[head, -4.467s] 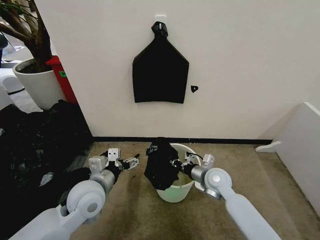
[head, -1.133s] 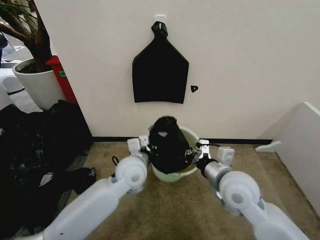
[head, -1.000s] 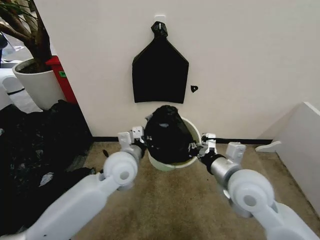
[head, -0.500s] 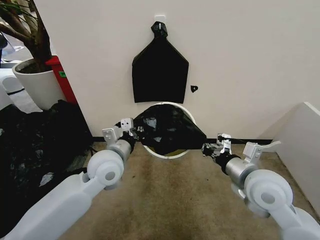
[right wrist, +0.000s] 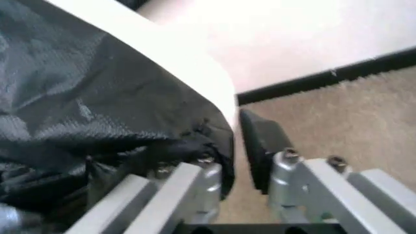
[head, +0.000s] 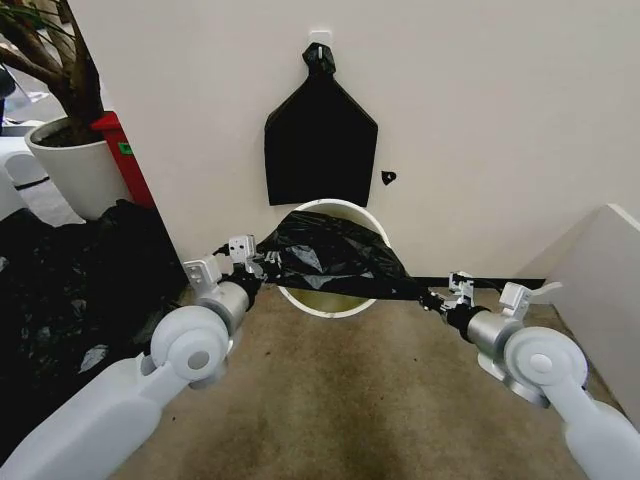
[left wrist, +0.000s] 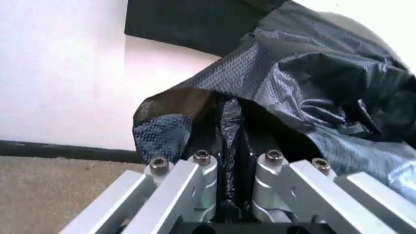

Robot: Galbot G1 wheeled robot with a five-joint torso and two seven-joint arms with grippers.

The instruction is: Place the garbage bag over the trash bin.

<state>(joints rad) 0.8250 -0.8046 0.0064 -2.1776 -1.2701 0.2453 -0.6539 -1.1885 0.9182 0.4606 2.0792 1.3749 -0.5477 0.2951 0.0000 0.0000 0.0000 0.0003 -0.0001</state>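
While only the left tool grips it, garbage bag (head: 335, 262) spans trash bin (head: 325, 302).

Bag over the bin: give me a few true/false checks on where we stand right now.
1. The bag is stretched between both grippers. True.
2. The bag lies crumpled on the carpet. False: it spans the bin mouth.
3. The left gripper pinches bag plastic. True.
4. The right gripper is left of the bin. False: it is to the bin's right.
5. The bin's whole rim is covered. False: white rim shows.
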